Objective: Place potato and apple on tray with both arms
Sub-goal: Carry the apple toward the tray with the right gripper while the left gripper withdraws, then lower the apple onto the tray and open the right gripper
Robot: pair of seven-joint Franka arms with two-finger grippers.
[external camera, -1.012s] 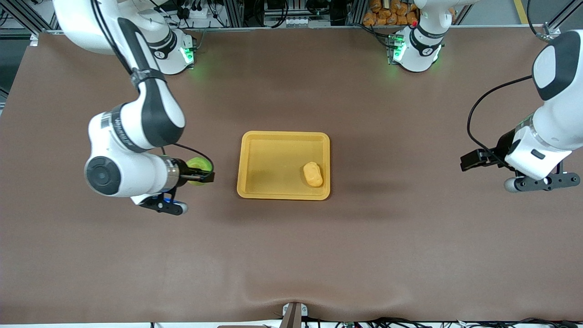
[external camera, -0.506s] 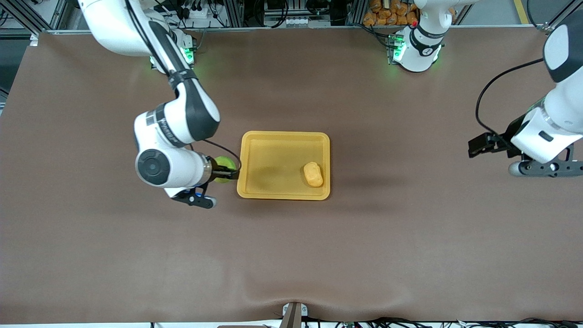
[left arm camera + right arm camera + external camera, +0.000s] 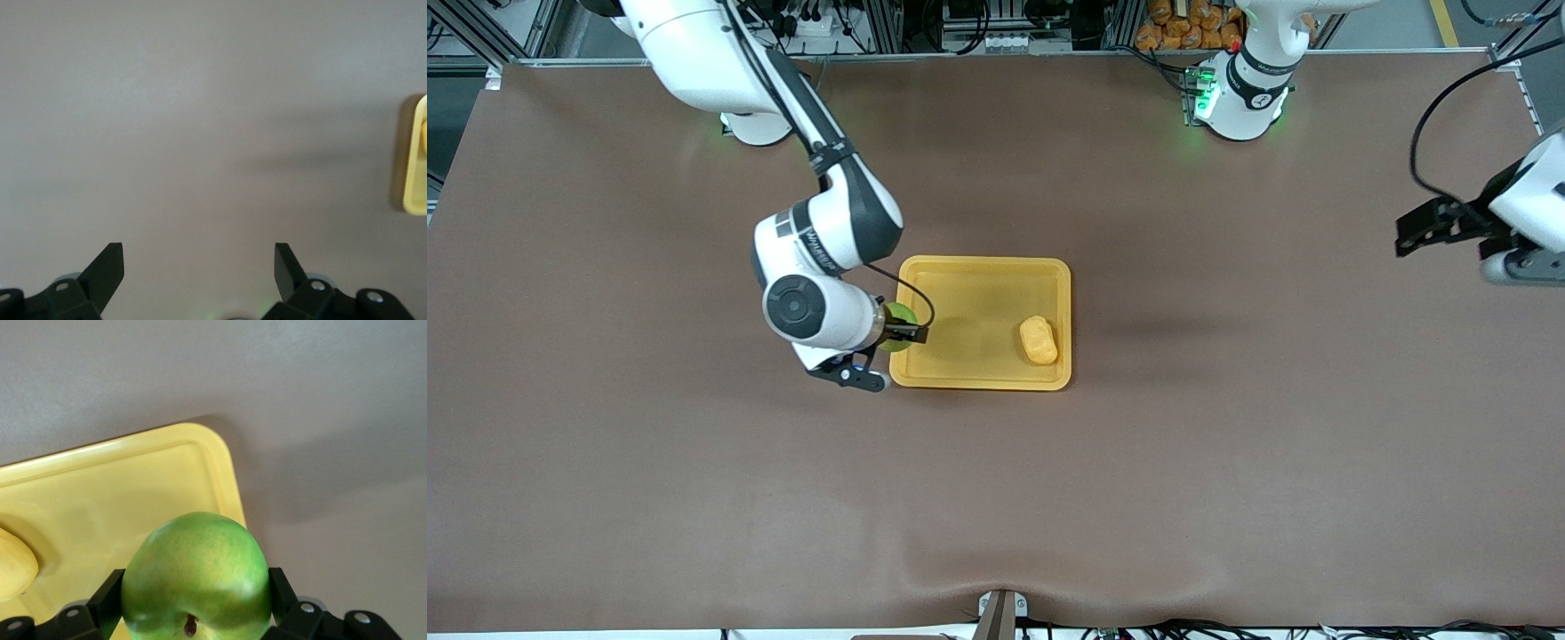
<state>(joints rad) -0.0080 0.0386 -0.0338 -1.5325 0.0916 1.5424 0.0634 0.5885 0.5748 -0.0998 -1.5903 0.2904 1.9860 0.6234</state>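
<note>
Since the earlier frames, carried from bare table to over the tray's (image 3: 980, 267) rim at the right arm's end: apple (image 3: 896, 315), clamped between the fingers of the right gripper (image 3: 907, 335). Potato (image 3: 1038, 340) resting inside the tray, at its end toward the left arm. Left gripper (image 3: 199, 267) withdrawn toward the left arm's table end, above bare table (image 3: 1227, 444), fingers spread apart, empty.

bright even overhead light, soft shadows on the table (image 3: 694, 498), wrist views hazy.
</note>
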